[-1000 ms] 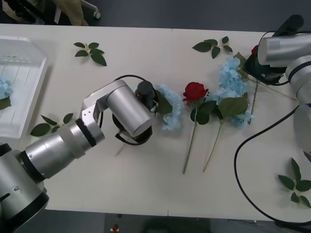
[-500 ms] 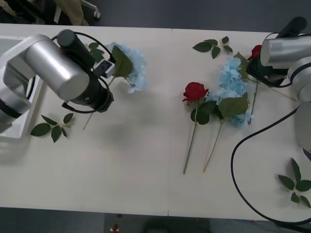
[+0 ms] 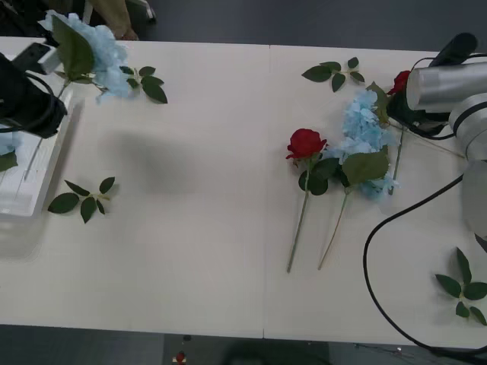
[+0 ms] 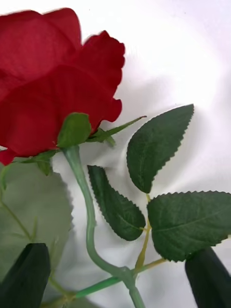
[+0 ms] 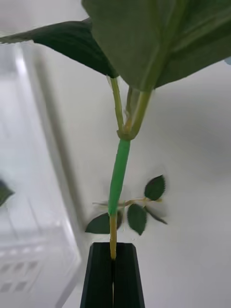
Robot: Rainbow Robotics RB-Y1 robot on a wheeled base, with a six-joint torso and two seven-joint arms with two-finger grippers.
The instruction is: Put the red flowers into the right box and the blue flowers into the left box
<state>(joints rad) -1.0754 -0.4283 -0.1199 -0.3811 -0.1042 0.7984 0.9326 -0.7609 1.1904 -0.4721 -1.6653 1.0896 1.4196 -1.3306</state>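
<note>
Holding a blue flower by its thin stem, the left gripper sits over the near edge of the left box, its fingers pressed fully together with the stem pinched between them. The bloom hangs just past the box's rim, toward the middle of the bench, not yet over the box floor. Far from the box, at the other end of the bench, the right gripper has its fingers spread wide either side of a red rose's stem and grips nothing.

What could go wrong, as I judge it: the grip is partway along a long, top-heavy stem, so the head could swing or the stem slip out as the arm moves. Let go from here, the bloom would likely land on the rim or the bench, not inside. On the other side, the rose stem lies tangled among leaves and against a blue flower, so closing there could catch a leaf or drag the neighbour along.

By my count: two red roses, one at the right gripper and one lying free midway along the bench from the box. Four blue flowers: the held one, two in the cluster beside the roses, and a bit of one already in the box. Four loose leaf sprigs lie about the bench.
</note>
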